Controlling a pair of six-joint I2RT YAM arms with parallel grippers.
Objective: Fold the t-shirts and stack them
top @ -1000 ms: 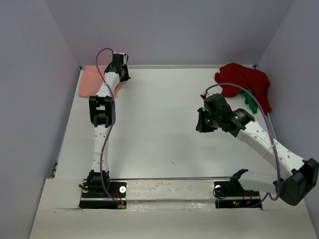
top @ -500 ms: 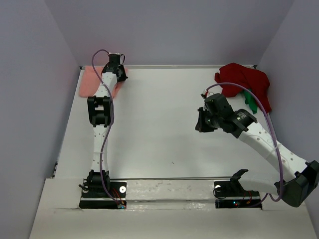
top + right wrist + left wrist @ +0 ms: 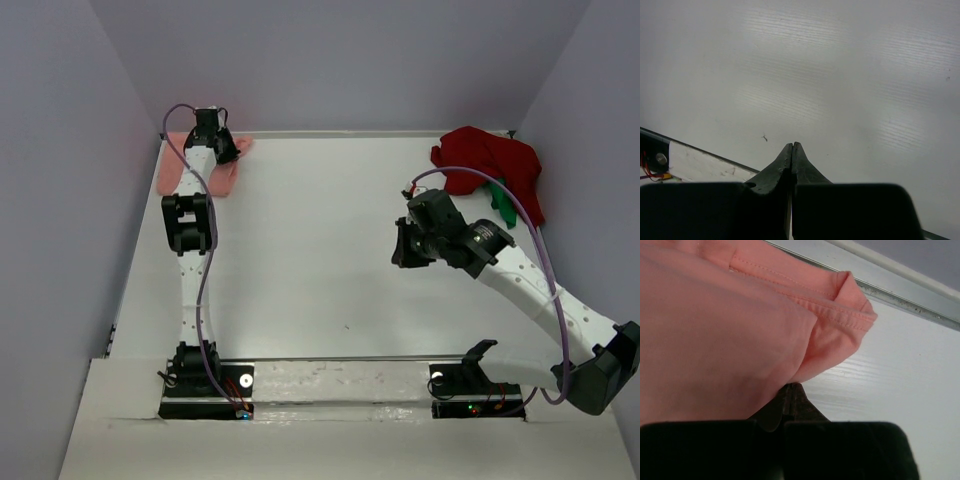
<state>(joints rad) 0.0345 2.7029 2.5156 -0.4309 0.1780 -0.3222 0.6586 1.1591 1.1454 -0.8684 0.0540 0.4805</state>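
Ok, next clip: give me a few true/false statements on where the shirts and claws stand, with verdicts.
1. The salmon-pink shirt lies at the far left corner of the table. True.
2. The right claw holds the dark red shirt. False: it is shut on nothing, over bare table.
3. A green shirt peeks out beside the dark red shirt. True.
4. The left claw stands wide open. False: it is shut, at the salmon-pink shirt's edge.
5. All shirts form one pile. False: pink lies left, red and green right.

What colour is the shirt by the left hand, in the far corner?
Plain salmon-pink. The soft cloth t-shirt shows best in the left wrist view.
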